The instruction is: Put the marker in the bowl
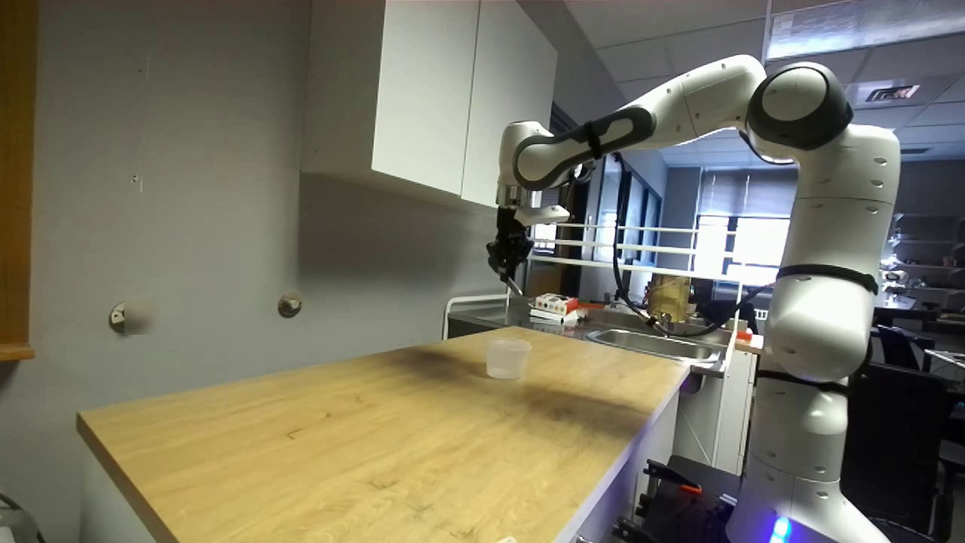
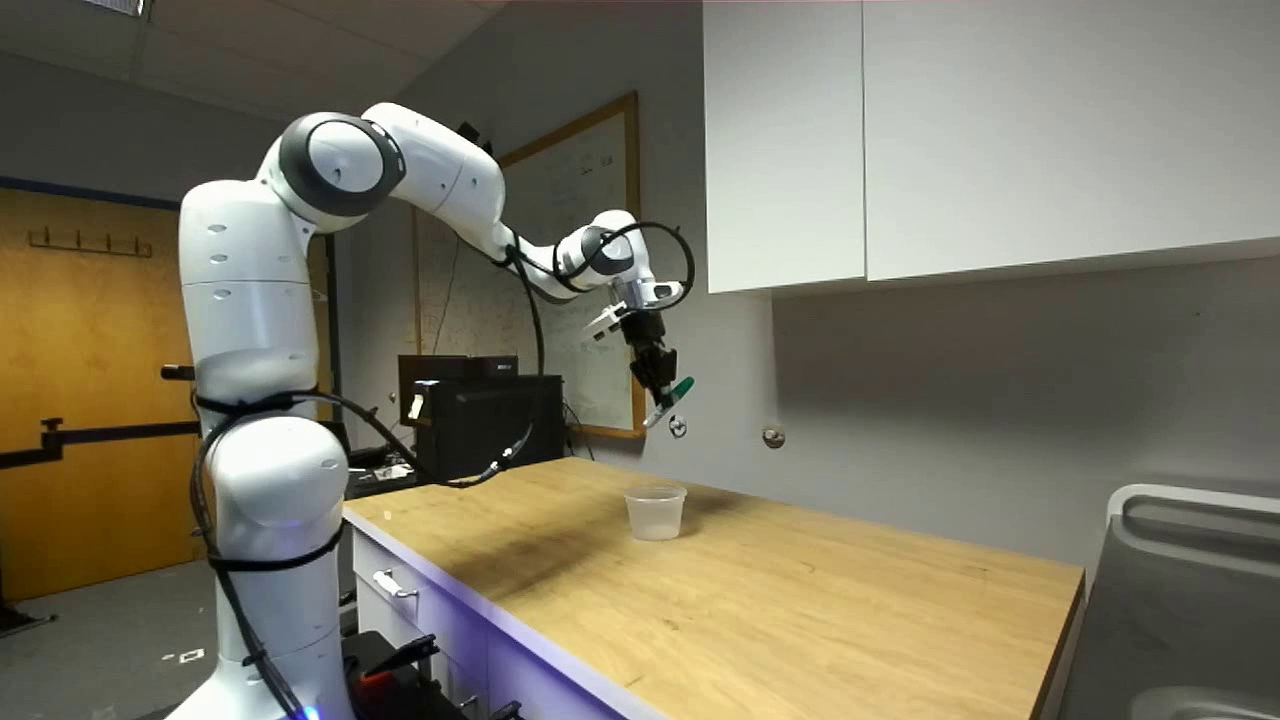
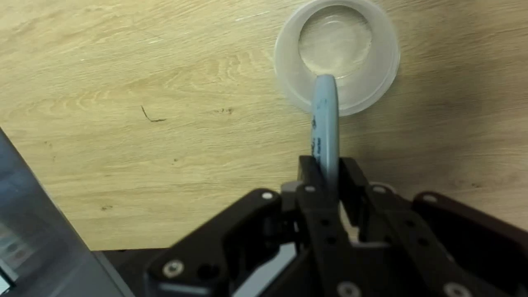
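Note:
The bowl, a small translucent whitish cup, stands upright on the wooden table in both exterior views and at the top of the wrist view. My gripper is shut on the marker, whose pale printed body points up over the bowl's near rim in the wrist view. In an exterior view the gripper holds the marker tilted, green end up and pale end down, well above the bowl. The gripper also shows high over the table in an exterior view. The fingers hide the marker's green end in the wrist view.
The wooden table runs along a grey wall. White cabinets hang from the wall beside the arm. A metal sink and a small box are past one table end. A dark floor shows beyond the table edge.

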Controlling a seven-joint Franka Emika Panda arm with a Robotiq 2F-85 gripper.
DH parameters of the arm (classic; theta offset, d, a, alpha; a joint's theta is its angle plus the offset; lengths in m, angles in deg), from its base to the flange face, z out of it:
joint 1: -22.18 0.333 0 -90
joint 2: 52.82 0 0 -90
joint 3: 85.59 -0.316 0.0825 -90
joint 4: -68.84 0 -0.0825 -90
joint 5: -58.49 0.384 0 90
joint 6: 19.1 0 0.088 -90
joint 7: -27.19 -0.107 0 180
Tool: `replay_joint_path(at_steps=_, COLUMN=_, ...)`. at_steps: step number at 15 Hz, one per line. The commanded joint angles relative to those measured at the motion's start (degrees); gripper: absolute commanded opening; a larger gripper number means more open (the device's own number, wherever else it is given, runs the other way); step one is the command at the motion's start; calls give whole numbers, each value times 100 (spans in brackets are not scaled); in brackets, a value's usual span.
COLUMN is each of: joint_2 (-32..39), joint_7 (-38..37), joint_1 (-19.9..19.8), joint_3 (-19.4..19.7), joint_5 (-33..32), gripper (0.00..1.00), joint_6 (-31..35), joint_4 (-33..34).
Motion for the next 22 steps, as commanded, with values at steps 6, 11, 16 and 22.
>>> replay_joint_path(at_steps=6, joint_2=455, joint_7=-959, joint_1=59, joint_3=-6, joint_5=-88, gripper=10, joint_6=233, joint_4=-133)
replay_joint_path(at_steps=11, joint_2=747, joint_7=-1114, joint_1=137, joint_3=26, joint_5=-20, gripper=10, joint_6=297, joint_4=-206)
replay_joint_path(at_steps=16, joint_2=932, joint_7=-1098, joint_1=163, joint_3=68, joint_5=11, gripper=44, joint_6=291, joint_4=-186)
replay_joint_path(at_steps=22, joint_2=910, joint_7=-1006, joint_1=164, joint_3=88, joint_5=53, gripper=85, joint_6=200, joint_4=-172)
